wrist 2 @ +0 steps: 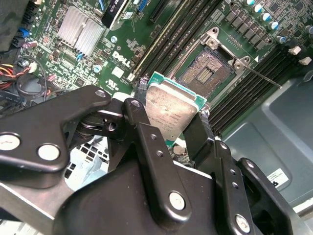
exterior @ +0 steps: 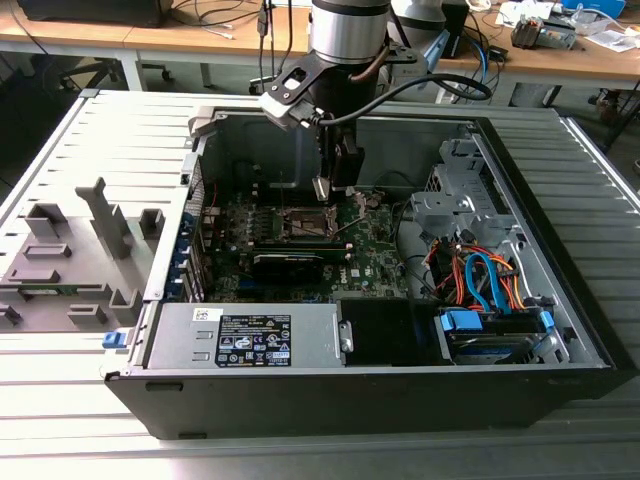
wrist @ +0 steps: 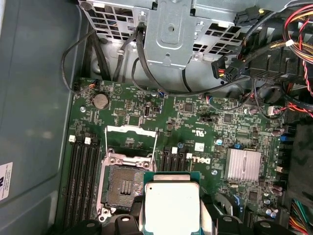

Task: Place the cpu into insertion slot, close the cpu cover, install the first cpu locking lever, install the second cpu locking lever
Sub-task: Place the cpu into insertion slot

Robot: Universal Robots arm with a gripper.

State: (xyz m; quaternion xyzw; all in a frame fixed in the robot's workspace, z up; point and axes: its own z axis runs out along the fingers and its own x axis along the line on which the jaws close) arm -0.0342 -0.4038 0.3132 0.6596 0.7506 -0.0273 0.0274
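One cpu is getting pinched between the two fingers of our gripper while we're hovering near one uncovered insertion slot.

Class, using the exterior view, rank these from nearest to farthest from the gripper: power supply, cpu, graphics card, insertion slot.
1. cpu, held in the gripper's jaws.
2. insertion slot, just beneath it.
3. graphics card, past the slot, toward the camera.
4. power supply, nearest the camera.
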